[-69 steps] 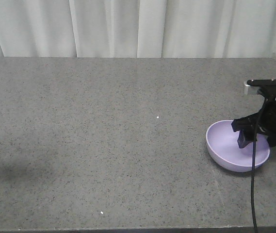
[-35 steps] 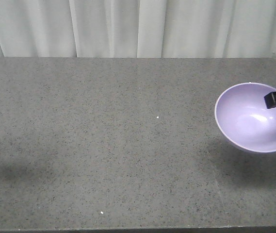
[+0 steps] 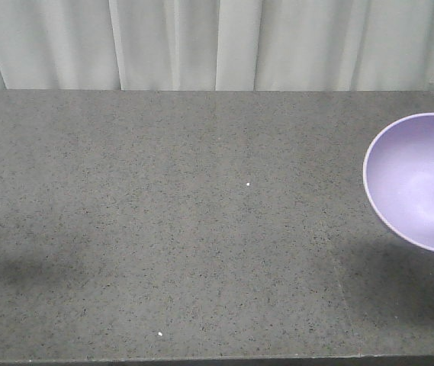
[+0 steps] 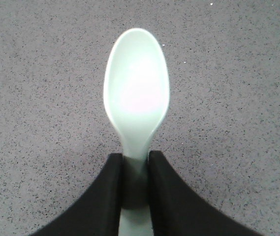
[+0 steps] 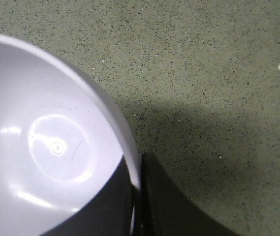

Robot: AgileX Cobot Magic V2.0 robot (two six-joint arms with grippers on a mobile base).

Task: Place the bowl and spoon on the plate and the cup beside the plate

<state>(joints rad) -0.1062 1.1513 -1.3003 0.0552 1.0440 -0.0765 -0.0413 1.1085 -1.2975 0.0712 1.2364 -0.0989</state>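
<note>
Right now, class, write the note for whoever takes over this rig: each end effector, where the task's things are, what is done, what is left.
Left end effector: shut on the spoon at its handle, scoop sticking out over the countertop.
Right end effector: shut on the bowl at its rim, one finger inside, one outside; bowl tilted, seemingly off the countertop, at the front view's right edge.
Plate and cup: in no view.
Done: spoon and bowl grasped.
Left: set both on the plate, cup beside it.

Far right over the table (image 3: pixel 163 229), the bowl (image 3: pixel 419 183); curtain (image 3: pixel 201 46) behind; spoon (image 4: pixel 136 98) between left fingers (image 4: pixel 103 201).
</note>
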